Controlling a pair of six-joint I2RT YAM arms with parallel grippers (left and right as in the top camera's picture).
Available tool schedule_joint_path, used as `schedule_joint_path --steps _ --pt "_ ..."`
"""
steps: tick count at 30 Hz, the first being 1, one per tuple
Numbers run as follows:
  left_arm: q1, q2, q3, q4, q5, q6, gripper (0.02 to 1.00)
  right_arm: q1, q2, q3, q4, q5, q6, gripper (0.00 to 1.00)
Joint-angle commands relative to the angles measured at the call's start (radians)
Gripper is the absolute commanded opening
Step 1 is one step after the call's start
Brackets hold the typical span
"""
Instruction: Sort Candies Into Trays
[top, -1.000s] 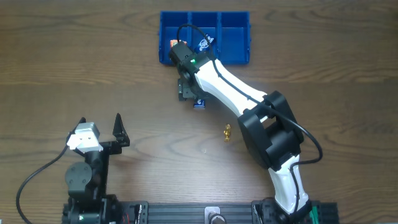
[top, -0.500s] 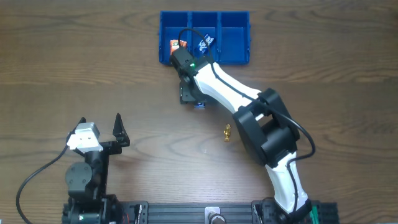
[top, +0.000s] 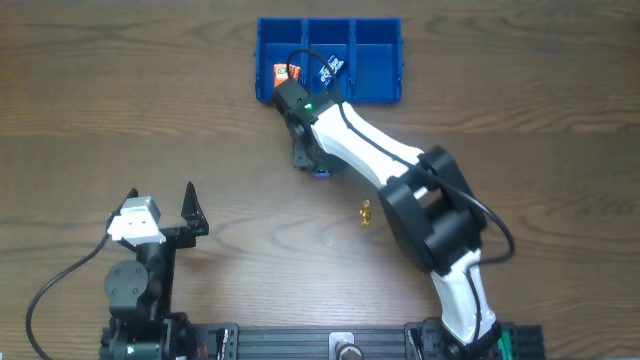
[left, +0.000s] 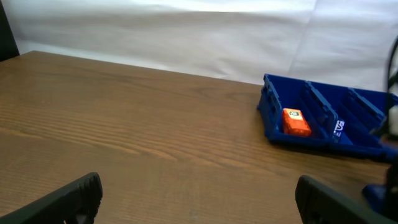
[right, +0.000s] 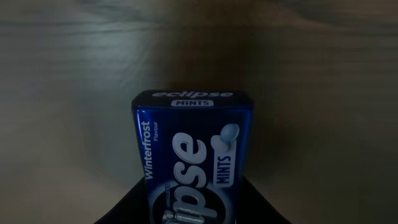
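I am wearing white shells over black joints on my right arm (top: 372, 148), a green light (top: 309, 99) glowing near the wrist; my left gripper (top: 160, 192) is showing black, pointed fingers (top: 192, 208).

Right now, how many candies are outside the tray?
2. The blue mint tin is in the right gripper by the tray; the gold candy lies on the table. Others may be hidden.

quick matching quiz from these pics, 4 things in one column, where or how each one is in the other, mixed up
Things:
1. orange candy
2. mint tin
3. gold candy
4. left tool

Place or state:
a. loose on the table
b. open, holding nothing
c. in an end compartment of the blue tray
d. at the right tool

Pairs: 1-c, 2-d, 3-a, 4-b
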Motion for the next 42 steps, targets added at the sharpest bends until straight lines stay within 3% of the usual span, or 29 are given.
schedule_joint_path --steps 1,5,10,18,30,32,33,34,36,38,42 --pt "0.002 -0.006 -0.033 -0.016 0.002 0.01 0.998 0.026 -0.3 0.055 -0.01 0.134 -0.045 0.218" --pt "0.002 -0.006 -0.033 -0.016 0.002 0.01 0.998 -0.026 -0.282 0.269 -0.103 0.236 -0.12 0.215" --pt "0.002 -0.006 -0.033 -0.016 0.002 0.01 0.998 -0.128 -0.087 0.578 -0.107 0.243 -0.26 0.215" --pt "0.002 -0.006 -0.033 -0.016 0.002 0.01 0.998 -0.214 0.18 0.696 -0.012 0.085 -0.282 0.213" --pt "0.002 -0.006 -0.033 -0.016 0.002 0.01 0.998 -0.219 0.274 0.696 0.047 0.082 -0.282 0.224" --pt "0.002 -0.006 -0.033 -0.016 0.002 0.01 0.998 -0.219 0.274 0.692 0.048 0.082 -0.282 0.303" --pt "0.002 -0.006 -0.033 -0.016 0.002 0.01 0.998 -0.219 0.275 0.692 0.048 0.082 -0.282 0.45" --pt "0.002 -0.006 -0.033 -0.016 0.002 0.01 0.998 -0.219 0.276 0.692 0.049 0.082 -0.282 0.669" --pt "0.002 -0.006 -0.033 -0.016 0.002 0.01 0.998 -0.218 0.276 0.692 0.052 0.084 -0.283 0.801" --pt "0.002 -0.006 -0.033 -0.016 0.002 0.01 0.998 -0.209 0.276 0.692 0.06 0.087 -0.283 0.86" --pt "0.002 -0.006 -0.033 -0.016 0.002 0.01 0.998 -0.188 0.256 0.692 0.062 0.087 -0.282 0.882"
